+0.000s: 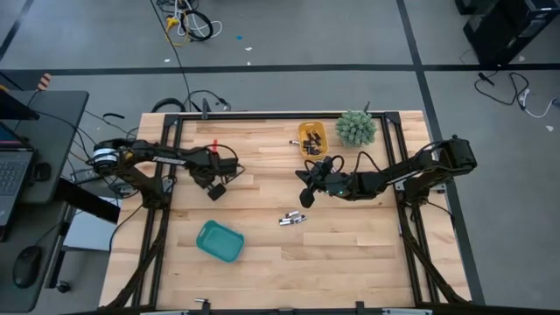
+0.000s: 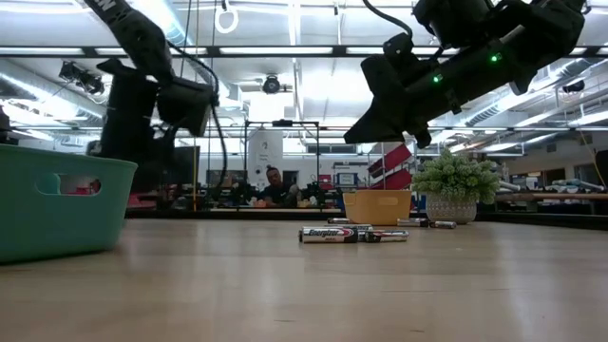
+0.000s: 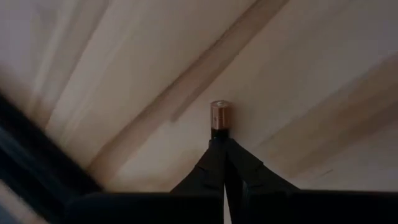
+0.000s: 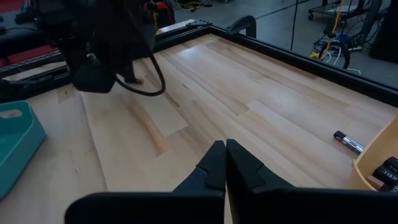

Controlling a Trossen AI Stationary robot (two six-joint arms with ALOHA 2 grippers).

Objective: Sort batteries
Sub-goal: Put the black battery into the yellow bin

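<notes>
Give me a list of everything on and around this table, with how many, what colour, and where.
Teal tray: one, teal, front left of the table.
Yellow bin: one, yellow, back centre, with dark batteries inside.
Loose batteries: a small cluster, dark and silvery, mid-table; exact count unclear.
Battery by the bin: one, dark with a silver end, on the wood.
Another battery: one, copper-topped, on the table at the left end effector's tips.
Plant: one, green, back right.
Laptop: one, dark, on a desk to the left.
Left end effector: shut, empty, at the copper-topped battery.
Right end effector: shut, empty, above the table.
</notes>
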